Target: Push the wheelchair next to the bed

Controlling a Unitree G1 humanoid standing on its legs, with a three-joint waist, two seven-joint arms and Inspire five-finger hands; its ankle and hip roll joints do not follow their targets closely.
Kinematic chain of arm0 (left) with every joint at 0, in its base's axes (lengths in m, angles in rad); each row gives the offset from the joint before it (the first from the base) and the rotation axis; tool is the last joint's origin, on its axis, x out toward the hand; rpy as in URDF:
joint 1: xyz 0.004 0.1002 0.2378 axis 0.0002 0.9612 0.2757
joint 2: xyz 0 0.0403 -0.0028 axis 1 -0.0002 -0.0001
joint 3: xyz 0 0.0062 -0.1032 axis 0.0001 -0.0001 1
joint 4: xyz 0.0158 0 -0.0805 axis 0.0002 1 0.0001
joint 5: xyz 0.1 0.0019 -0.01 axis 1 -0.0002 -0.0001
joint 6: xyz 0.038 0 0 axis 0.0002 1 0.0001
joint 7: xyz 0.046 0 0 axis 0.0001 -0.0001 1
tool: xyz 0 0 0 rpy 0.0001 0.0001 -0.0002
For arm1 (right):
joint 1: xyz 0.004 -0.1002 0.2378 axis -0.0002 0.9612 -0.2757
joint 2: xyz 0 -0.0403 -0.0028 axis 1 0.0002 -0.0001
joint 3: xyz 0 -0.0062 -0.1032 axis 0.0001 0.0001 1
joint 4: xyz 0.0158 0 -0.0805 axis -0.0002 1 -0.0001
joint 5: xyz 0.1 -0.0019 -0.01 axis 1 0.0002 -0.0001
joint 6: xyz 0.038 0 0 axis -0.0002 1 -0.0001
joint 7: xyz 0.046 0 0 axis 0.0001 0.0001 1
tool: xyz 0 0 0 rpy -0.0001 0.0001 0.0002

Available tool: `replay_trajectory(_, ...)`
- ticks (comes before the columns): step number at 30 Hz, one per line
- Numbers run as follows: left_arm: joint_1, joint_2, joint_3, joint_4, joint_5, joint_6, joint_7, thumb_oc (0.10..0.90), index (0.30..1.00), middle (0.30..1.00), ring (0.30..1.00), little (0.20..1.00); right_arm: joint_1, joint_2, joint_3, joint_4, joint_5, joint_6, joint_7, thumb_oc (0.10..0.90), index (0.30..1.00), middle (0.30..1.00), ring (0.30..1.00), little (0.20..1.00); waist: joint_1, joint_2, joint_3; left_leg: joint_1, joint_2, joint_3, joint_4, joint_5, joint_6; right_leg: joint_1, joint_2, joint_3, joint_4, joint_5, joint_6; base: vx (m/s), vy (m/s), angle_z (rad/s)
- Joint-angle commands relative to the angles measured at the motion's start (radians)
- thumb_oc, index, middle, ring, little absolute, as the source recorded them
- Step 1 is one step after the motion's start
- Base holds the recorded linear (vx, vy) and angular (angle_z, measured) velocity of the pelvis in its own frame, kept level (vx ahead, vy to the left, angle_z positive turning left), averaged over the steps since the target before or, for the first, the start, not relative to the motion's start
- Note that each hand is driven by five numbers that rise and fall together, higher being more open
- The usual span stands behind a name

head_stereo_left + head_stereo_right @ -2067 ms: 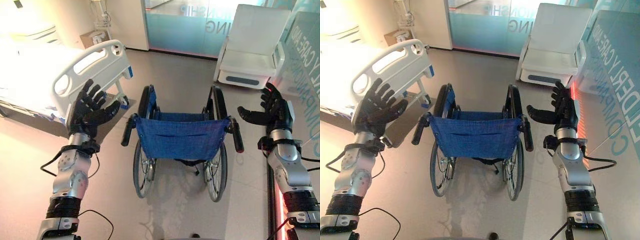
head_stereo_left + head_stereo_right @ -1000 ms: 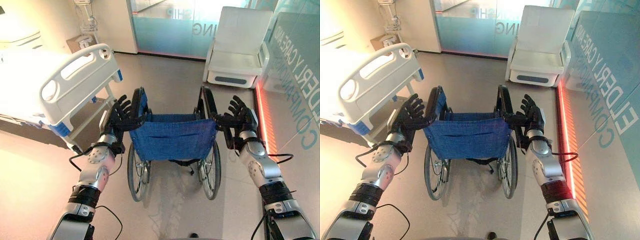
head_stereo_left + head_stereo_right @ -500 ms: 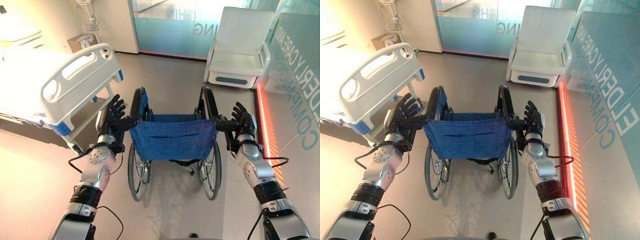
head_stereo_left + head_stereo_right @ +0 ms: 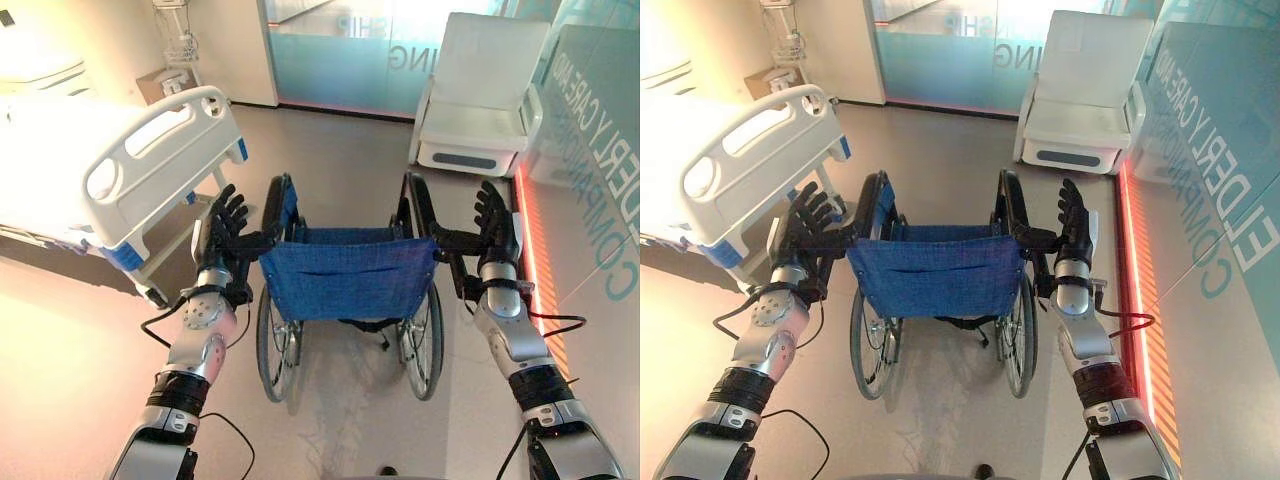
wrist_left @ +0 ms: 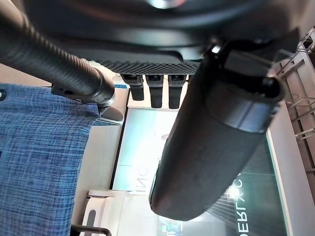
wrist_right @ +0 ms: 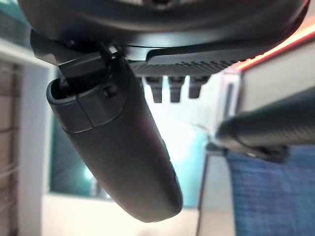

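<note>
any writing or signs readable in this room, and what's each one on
Glass wall on the right: large white lettering running sideways, reading "ELDERLY CARE AND".
Glass partition at the back: blue-grey lettering seen in reverse and cut off at the top; not quotable.
Wheelchair, bed, armchair: no print can be made out.

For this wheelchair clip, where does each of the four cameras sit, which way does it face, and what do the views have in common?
Left eye view: head camera, looking down at the wheelchair, bed and white armchair; both arms, left hand, right hand.
Right eye view: same scene, slightly offset.
Left wrist view: along the left hand's straight fingers, past the left push handle.
Right wrist view: along the right hand; right push handle.
All four share the blue backrest.
</note>
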Motion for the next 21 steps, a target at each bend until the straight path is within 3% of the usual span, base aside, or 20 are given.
replay_trajectory(1,-0.140,0.032,0.021,-0.017,0.055,-0.132,0.016,0.800,0.900,0.900,0.900,0.900,-0.051,-0.047,-0.032,-0.027,0.090,-0.006,0.052,0.800,0.900,0.900,0.900,0.900,0.005,-0.045,-0.085,-0.045,-0.048,0.003,0.003,-0.002,-0.029,0.032,-0.004,-0.013,0.002,0.010,0.010,0.00,0.000,0.00)
replay_trajectory(4,-0.153,0.039,0.014,0.002,0.078,-0.134,0.035,0.800,0.900,0.900,0.900,0.900,-0.054,-0.034,-0.030,0.018,0.195,0.049,0.063,0.800,0.900,0.900,0.900,0.900,0.006,-0.048,-0.084,-0.045,-0.048,0.002,0.003,-0.001,-0.030,0.033,-0.004,-0.015,0.002,0.011,0.009,0.00,0.000,0.00)
replay_trajectory(9,-0.167,0.045,-0.002,0.016,0.119,-0.121,0.060,0.800,0.900,0.900,0.900,0.900,-0.061,-0.022,-0.027,0.052,0.210,0.068,0.042,0.800,0.900,0.900,0.900,0.900,0.008,-0.048,-0.082,-0.045,-0.048,-0.002,0.003,-0.001,-0.029,0.035,-0.004,-0.016,0.002,0.011,0.008,0.00,0.000,0.00)
replay_trajectory(16,-0.164,0.053,-0.013,0.032,0.129,-0.016,0.049,0.800,0.900,0.900,0.900,0.900,-0.063,-0.013,-0.022,0.071,0.238,0.108,0.027,0.800,0.900,0.900,0.900,0.900,0.013,-0.047,-0.081,-0.046,-0.050,-0.008,0.003,0.001,-0.028,0.035,-0.005,-0.016,0.002,0.012,0.008,0.00,0.000,0.00)
replay_trajectory(21,-0.171,0.049,-0.022,0.052,0.050,0.043,-0.001,0.800,0.900,0.900,0.900,0.900,-0.076,-0.008,-0.014,0.089,0.270,0.126,0.040,0.800,0.900,0.900,0.900,0.900,0.016,-0.045,-0.079,-0.047,-0.050,-0.010,0.003,0.003,-0.028,0.035,-0.005,-0.019,0.002,0.013,0.009,0.00,0.000,0.00)
